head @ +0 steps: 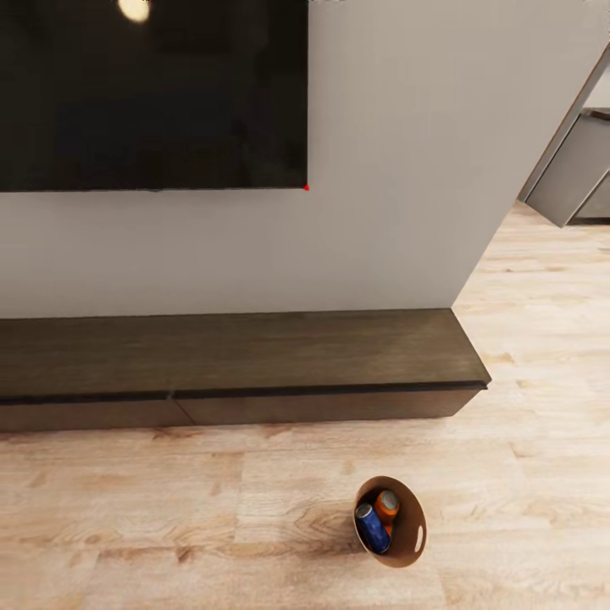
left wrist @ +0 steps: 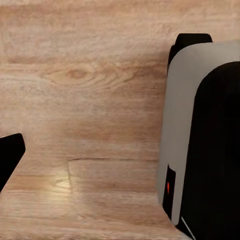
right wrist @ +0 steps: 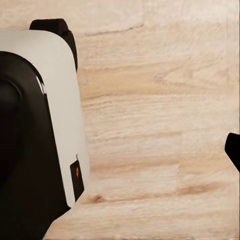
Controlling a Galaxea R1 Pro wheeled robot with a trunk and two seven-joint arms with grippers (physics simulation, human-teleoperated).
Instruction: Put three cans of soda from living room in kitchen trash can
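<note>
The trash can stands on the living-room floor at five o'clock, holding a blue can and an orange can; a third cannot be made out. It has yet to reach the kitchen, and the jaws of both grippers are open.

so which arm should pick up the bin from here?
Right, probably. The bin stands on the wood floor right of the head view's centre, cans already inside. Both wrist views look down at bare floor, no gripper near the bin, so it's a weak call.
</note>
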